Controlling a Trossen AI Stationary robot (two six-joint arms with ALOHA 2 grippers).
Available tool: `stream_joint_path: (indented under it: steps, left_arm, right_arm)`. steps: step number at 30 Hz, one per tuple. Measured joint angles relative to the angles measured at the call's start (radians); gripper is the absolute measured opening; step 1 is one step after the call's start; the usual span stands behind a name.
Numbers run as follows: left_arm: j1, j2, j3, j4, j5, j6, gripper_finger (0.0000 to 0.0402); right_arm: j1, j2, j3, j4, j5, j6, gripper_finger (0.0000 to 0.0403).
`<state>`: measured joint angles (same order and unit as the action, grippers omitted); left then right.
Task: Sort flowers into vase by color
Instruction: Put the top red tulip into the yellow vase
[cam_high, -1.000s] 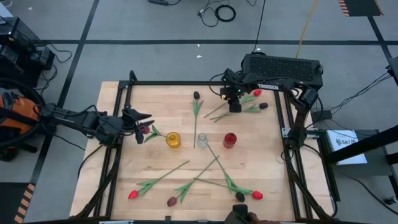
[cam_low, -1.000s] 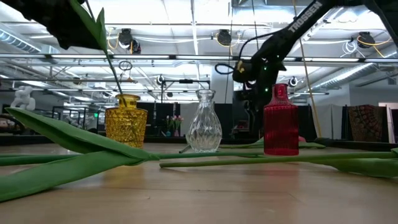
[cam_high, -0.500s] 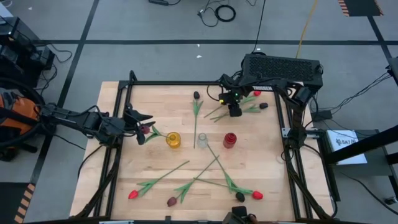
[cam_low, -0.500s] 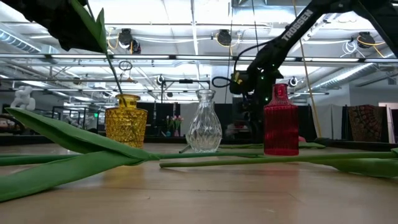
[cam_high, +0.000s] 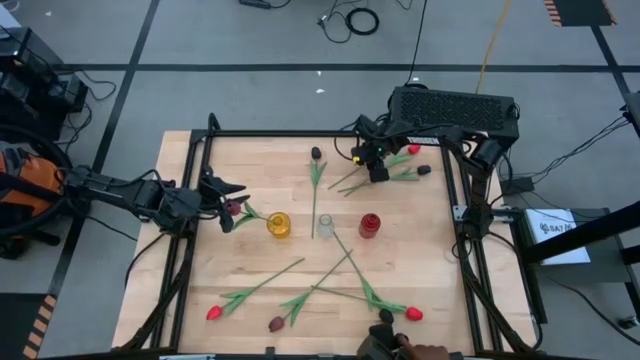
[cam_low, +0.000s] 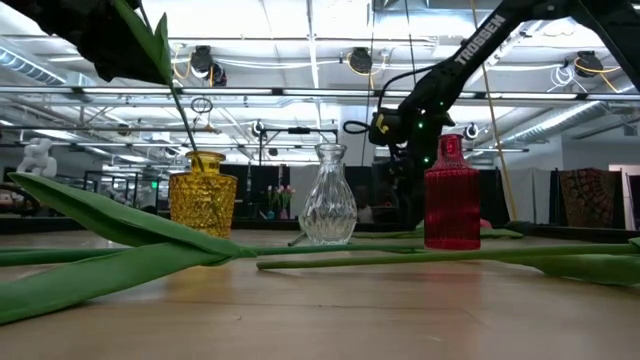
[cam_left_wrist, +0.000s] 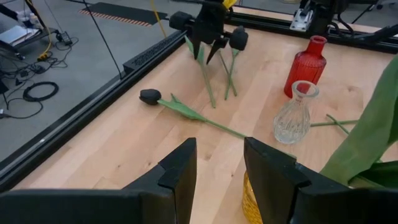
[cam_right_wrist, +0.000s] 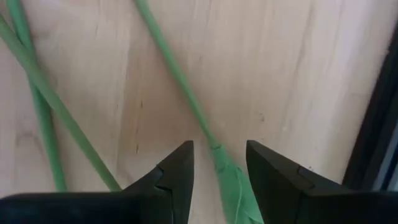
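Note:
A maroon tulip (cam_high: 233, 207) stands with its stem in the yellow vase (cam_high: 279, 225) and leans toward the table's left. My left gripper (cam_high: 226, 192) is open just beside that head; beyond its fingers the left wrist view shows the stem of a lying black tulip. My right gripper (cam_high: 375, 172) is open near the far edge, low over a bunch of stems (cam_high: 352, 183). Its fingers stand on either side of one green stem (cam_right_wrist: 208, 140) without touching it. That bunch has a red head (cam_high: 414, 149) and a black head (cam_high: 424, 170). A black tulip (cam_high: 316, 153) lies apart.
The clear vase (cam_high: 325, 226) and the red vase (cam_high: 369, 225) stand in a row with the yellow one at mid-table. Several tulips lie crossed near the near edge (cam_high: 320, 285), with red, maroon and black heads. A person's hand (cam_high: 405, 350) shows at the near edge. A dark frame borders the table (cam_high: 205, 150).
My right gripper has come down toward the bunch of stems by the far edge and turned a little. The flowers and vases have kept their places.

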<state>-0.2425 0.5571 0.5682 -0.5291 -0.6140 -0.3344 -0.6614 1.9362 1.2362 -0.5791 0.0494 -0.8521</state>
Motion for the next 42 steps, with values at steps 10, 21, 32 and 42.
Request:
stream_joint_path:
  steps: [10,21,32,42]
  left_arm:
    - [0.0,0.0,0.0,0.0,0.0,0.0,0.014]
    - [0.0,0.0,0.0,-0.001,0.0,0.0,0.014]
    - [0.0,0.0,0.0,-0.002,0.0,0.001,0.014]
    - [0.0,0.007,0.0,0.036,0.001,0.01,0.014]
  right_arm:
    - [-0.017,0.037,0.004,0.003,-0.013,-0.023,0.0131]
    - [-0.008,0.032,0.002,-0.006,-0.03,-0.017,0.0008]
    - [0.07,-0.011,-0.003,-0.038,0.048,0.025,0.0002]
    - [0.164,-0.216,-0.002,-0.142,0.068,0.196,0.0002]
